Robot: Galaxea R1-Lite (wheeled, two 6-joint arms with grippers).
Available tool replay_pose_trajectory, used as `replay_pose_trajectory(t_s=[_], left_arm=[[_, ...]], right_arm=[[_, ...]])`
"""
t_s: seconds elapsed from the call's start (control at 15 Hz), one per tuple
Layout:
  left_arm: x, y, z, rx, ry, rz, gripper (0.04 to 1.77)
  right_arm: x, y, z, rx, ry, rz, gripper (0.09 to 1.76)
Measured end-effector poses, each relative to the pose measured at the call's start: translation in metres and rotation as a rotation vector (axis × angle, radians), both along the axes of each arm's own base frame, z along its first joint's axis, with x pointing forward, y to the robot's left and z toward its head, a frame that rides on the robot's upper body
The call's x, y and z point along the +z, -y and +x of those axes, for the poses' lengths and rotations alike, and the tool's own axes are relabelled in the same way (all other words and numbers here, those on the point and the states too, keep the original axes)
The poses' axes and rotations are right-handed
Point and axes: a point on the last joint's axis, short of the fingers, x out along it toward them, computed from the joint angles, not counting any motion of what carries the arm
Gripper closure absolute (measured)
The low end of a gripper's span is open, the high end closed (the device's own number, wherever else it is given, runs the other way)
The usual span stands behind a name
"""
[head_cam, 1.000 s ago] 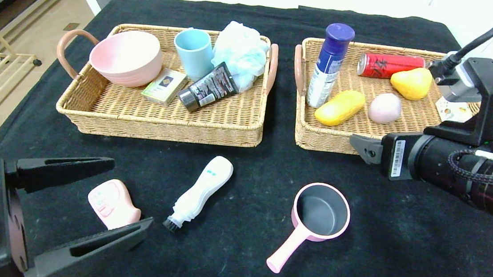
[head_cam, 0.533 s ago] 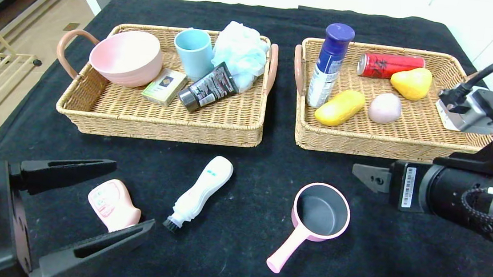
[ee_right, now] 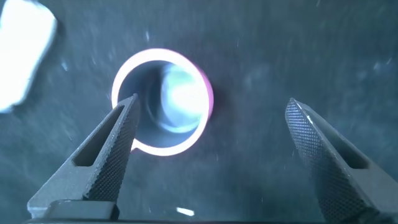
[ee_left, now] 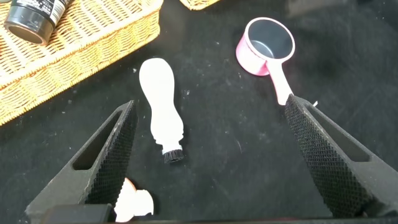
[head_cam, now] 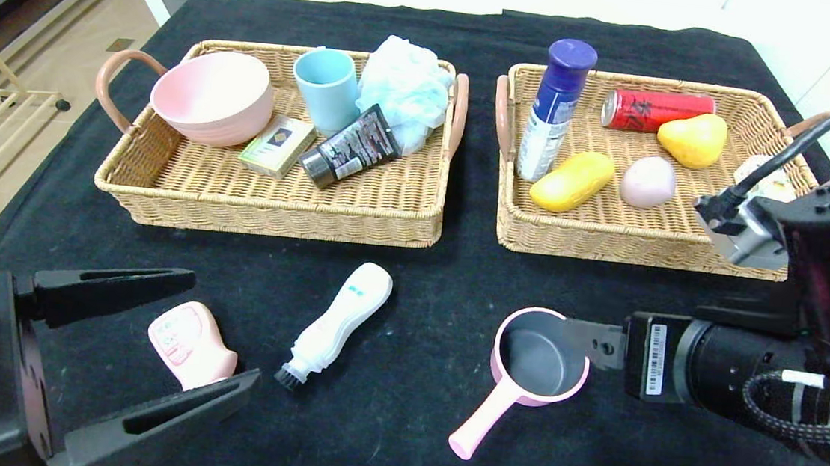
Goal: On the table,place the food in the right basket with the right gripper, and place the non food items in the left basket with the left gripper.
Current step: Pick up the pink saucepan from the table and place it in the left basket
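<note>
The pink saucepan (head_cam: 541, 354) is sat near the table's (head_cam: 665, 465) front edge, with the white brush-tipped bottle (head_cam: 338, 325) and pink bottle (head_cam: 189, 342) further toward the front-left corner. The right end effector (head_cam: 586, 338), spread wide open, has been dropped from the right basket (head_cam: 639, 241) to just over the pan's rim. The left end effector (head_cam: 214, 336) is left wide open well above the pink bottle.

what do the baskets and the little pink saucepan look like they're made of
Left basket and right basket: woven wicker or rattan, tan and matte, the weave plainly showing, with smooth pinkish-brown loop handles. Pink saucepan: smooth pink outside, dark grey inside; probably coated metal or plastic, the look leaves it open.
</note>
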Motion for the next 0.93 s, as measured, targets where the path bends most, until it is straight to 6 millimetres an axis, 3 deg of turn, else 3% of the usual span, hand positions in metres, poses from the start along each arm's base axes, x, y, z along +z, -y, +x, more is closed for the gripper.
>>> replay_pose_trajectory(t_s=[0.47,0.93], left_arm=[[0.001,0.0,-0.001,-0.001,0.006,-0.002,0.09],[0.001,0.0,-0.001,-0.003,0.008,-0.002,0.09]], right_arm=[[-0.029,-0.017,0.013,-0.014,-0.083,-0.058,0.15],[-0.041,-0.028,0.022,-0.016,-0.1,-0.087,0.14]])
